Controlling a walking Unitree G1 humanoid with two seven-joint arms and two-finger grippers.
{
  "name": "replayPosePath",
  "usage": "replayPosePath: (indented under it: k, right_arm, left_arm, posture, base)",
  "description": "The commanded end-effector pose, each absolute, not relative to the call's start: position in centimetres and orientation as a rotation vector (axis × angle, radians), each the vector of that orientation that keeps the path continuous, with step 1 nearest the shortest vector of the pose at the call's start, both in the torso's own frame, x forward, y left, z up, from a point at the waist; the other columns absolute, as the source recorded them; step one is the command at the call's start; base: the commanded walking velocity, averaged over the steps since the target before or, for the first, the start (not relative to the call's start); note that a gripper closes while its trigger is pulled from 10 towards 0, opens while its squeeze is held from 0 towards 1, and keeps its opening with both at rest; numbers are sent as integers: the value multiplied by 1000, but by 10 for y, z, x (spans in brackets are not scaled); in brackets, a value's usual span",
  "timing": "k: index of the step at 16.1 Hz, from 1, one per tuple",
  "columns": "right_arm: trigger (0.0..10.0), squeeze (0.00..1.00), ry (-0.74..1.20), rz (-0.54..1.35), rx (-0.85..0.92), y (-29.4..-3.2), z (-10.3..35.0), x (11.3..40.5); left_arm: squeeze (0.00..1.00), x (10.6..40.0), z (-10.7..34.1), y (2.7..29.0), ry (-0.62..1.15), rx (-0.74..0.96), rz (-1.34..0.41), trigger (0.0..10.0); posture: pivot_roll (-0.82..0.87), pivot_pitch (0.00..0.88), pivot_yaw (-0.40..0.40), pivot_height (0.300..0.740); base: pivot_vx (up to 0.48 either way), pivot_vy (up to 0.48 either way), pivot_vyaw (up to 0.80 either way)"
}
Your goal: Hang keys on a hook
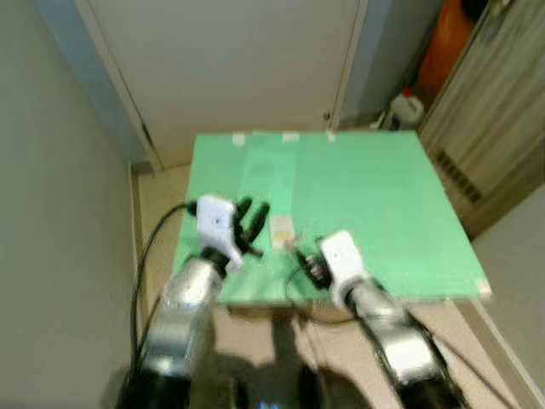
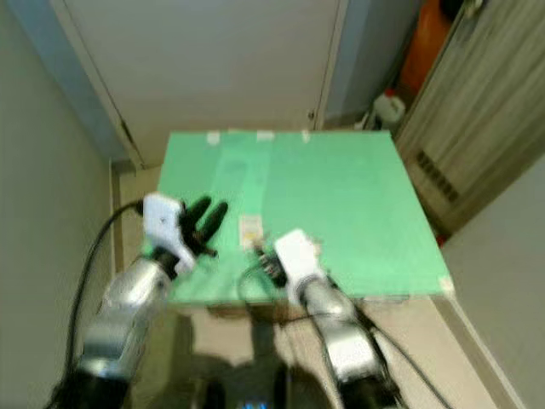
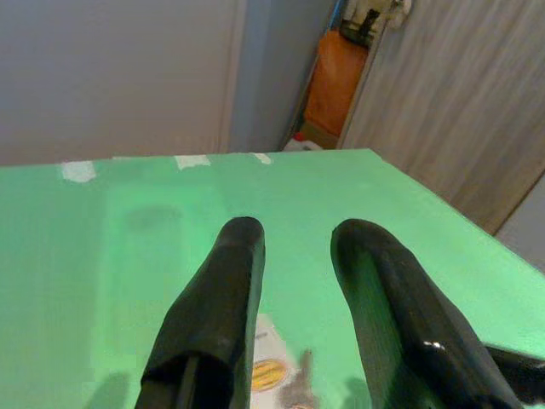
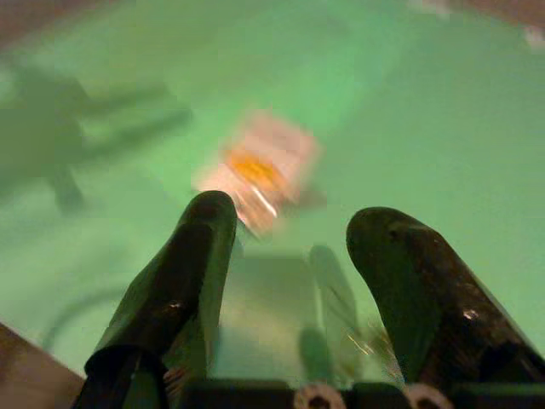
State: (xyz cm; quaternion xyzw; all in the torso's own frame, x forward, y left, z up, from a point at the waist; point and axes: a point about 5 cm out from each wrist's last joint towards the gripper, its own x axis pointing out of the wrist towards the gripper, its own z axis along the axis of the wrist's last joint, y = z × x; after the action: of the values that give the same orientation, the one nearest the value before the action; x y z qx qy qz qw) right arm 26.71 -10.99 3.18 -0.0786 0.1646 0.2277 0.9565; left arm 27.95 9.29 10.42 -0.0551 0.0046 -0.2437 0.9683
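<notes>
1. Both silver arms reach forward over the near edge of the green worktop (image 1: 383,196).
2. Left hand (image 1: 249,223) hovers above the near-left part of the worktop, fingers spread apart, gripping nothing.
3. Right hand (image 4: 289,281) sits low at the near edge, its fingers parted and empty, aimed at the keys.
4. Keys (image 1: 281,230), with a pale tag bearing an orange mark, lie flat on the worktop near its near edge, between the two hands and apart from both.
5. No hook can be made out.
6. Judgement: the task is at its start. The keys are not yet gripped; picking up, carrying and hanging all remain.
</notes>
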Motion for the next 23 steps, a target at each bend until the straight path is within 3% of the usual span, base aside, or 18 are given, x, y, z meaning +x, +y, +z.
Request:
replayPosePath:
  k: [1, 4, 7, 11, 14, 19, 23]
  right_arm:
    - [10000, 0, 372, 501, -81, -106, 31, 259]
    - [10000, 0, 386, 640, 27, -104, 37, 237]
    - [10000, 0, 416, 629, -29, -113, 37, 233]
    - [10000, 0, 587, 524, -102, -128, 25, 224]
    - [10000, 0, 545, 491, -94, -127, 33, 231]
    - [10000, 0, 610, 282, -196, -139, 30, 247]
    - [10000, 0, 571, 444, 62, -124, 43, 235]
  left_arm:
    - [0, 276, 100, 95, 33, -90, -487, 10000]
    - [0, 269, 93, 92, 61, -94, -501, 10000]
    - [0, 264, 90, 88, 83, -81, -532, 10000]
    - [0, 238, 78, 71, 154, 17, -735, 10000]
    - [0, 228, 69, 72, 190, 65, -760, 10000]
    - [0, 224, 71, 75, 190, 104, -762, 10000]
    - [0, 224, 72, 79, 189, 111, -749, 10000]
  posture:
    - [36, 187, -11, 740]
    - [27, 201, -18, 740]
    - [14, 219, -19, 740]
    - [12, 246, -34, 740]
    - [16, 254, -31, 740]
    - [29, 274, -18, 740]
    - [22, 277, -16, 740]
  base:
    - [0, 0, 0]
    - [0, 0, 0]
    - [0, 0, 0]
    - [0, 0, 0]
    - [0, 0, 0]
    - [0, 0, 0]
    - [0, 0, 0]
